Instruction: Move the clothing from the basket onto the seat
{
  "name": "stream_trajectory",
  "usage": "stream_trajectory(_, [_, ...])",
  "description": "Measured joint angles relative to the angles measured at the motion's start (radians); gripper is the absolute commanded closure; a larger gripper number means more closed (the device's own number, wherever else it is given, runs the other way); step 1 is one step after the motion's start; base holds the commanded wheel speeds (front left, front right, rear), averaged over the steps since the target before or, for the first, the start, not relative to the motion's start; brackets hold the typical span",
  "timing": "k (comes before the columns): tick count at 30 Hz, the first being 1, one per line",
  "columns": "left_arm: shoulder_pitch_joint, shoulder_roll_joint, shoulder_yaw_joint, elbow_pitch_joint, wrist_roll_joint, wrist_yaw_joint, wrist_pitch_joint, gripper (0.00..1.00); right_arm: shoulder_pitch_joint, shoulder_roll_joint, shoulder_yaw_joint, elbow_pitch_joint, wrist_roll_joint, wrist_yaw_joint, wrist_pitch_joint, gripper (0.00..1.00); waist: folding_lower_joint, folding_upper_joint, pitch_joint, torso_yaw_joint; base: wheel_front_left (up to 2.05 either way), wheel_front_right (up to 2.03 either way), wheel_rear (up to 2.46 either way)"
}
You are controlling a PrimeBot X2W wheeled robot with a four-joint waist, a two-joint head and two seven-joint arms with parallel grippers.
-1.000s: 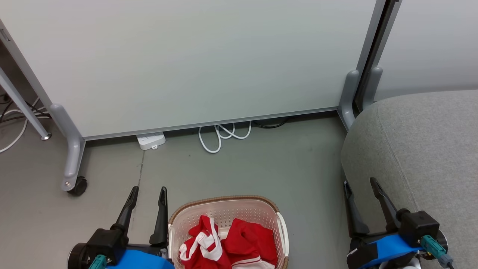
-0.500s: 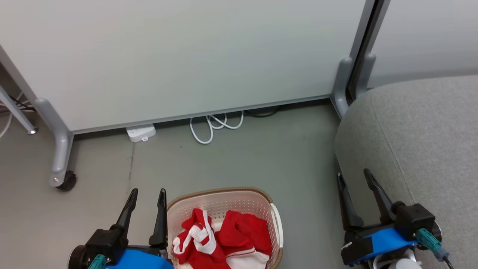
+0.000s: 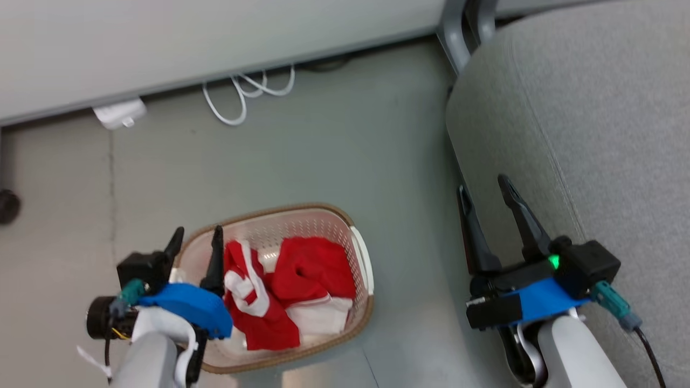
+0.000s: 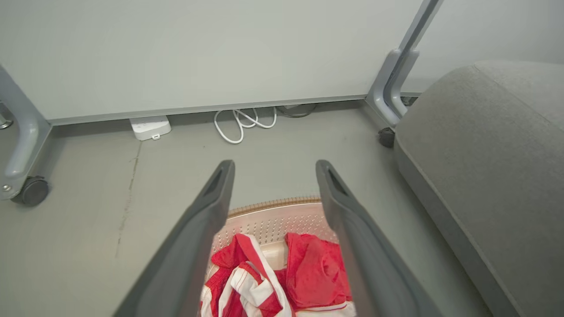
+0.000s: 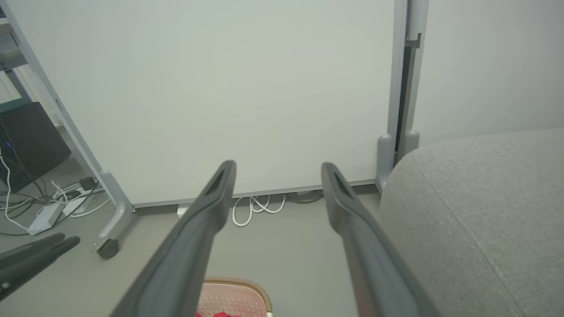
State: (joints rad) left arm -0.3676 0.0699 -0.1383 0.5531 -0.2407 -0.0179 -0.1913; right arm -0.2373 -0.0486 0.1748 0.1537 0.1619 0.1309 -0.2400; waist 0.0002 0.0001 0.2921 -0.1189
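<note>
The cream-white basket (image 3: 353, 245) with a brown rim stands on the floor and holds the clothing. One red garment with white stripes (image 3: 248, 293) lies at its left and a plainer red one (image 3: 311, 268) at its right. My left gripper (image 3: 197, 231) is open above the basket's left rim, one finger over the striped garment, and nothing is between its fingers. The left wrist view looks past the open left gripper (image 4: 274, 164) at the basket (image 4: 273, 204) and the clothing (image 4: 315, 268). My right gripper (image 3: 482, 184) is open and empty beside the grey seat (image 3: 582, 118)'s front edge.
A pale partition panel (image 3: 215, 32) on grey legs stands behind the basket. A coiled white cable (image 3: 240, 91) and a white power strip (image 3: 119, 113) lie at its foot. A dark castor (image 3: 8, 206) sits at the far left. Grey floor separates basket and seat.
The head camera has tipped down and swung, so the whole picture has shifted. My left gripper has come from beside the basket to over its left rim. Both grippers have stayed open.
</note>
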Motion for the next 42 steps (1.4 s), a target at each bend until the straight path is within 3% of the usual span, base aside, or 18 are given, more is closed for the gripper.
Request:
stream_trajectory(10, [-0.19,0.076,0.02,0.224,-0.029,-0.021,0.134,0.0,-0.127,0.0,0.094,0.009,0.09,0.0,-0.021,0.0,0.0001,0.0,0.221,-0.108,0.0,0.0,0.0])
stream_trajectory(16, [-0.247,0.085,0.039,0.338,-0.059,-0.016,0.19,0.0,-0.154,-0.001,0.098,-0.018,0.113,0.0,-0.024,0.0,0.0001,0.0,0.32,-0.17,0.0,0.0,0.0])
stream_trajectory(26, [-0.271,0.105,0.06,0.468,-0.078,0.038,0.224,0.0,-0.17,-0.001,0.108,-0.045,0.147,0.0,-0.024,0.0,0.0,0.0,0.407,-0.237,0.0,0.0,0.0])
stream_trajectory(30, [-0.272,0.106,0.062,0.51,-0.088,0.038,0.231,0.0,-0.171,-0.001,0.109,-0.046,0.154,0.0,-0.024,0.0,-0.0001,0.0,0.417,-0.25,0.0,0.0,0.0])
stream_trajectory(31, [-0.272,0.106,0.062,0.52,-0.091,0.037,0.235,0.17,-0.171,-0.001,0.109,-0.046,0.155,0.0,-0.024,0.0,-0.0001,0.0,0.418,-0.252,0.0,0.0,0.0])
stream_trajectory(32, [-0.272,0.105,0.062,0.529,-0.093,0.037,0.236,0.17,-0.171,-0.001,0.108,-0.046,0.155,0.0,-0.024,0.0,-0.0001,0.0,0.419,-0.252,0.0,0.0,0.0])
stream_trajectory(33, [-0.272,0.105,0.061,0.535,-0.094,0.037,0.235,1.0,-0.171,-0.001,0.108,-0.045,0.155,0.0,-0.024,0.0,-0.0001,0.0,0.418,-0.251,0.0,0.0,0.0])
stream_trajectory(42, [-0.288,0.105,0.038,0.574,-0.095,0.023,0.218,1.0,-0.171,-0.001,0.111,-0.041,0.146,0.0,-0.024,0.0,-0.0002,-0.0001,0.409,-0.24,0.0,0.0,0.0])
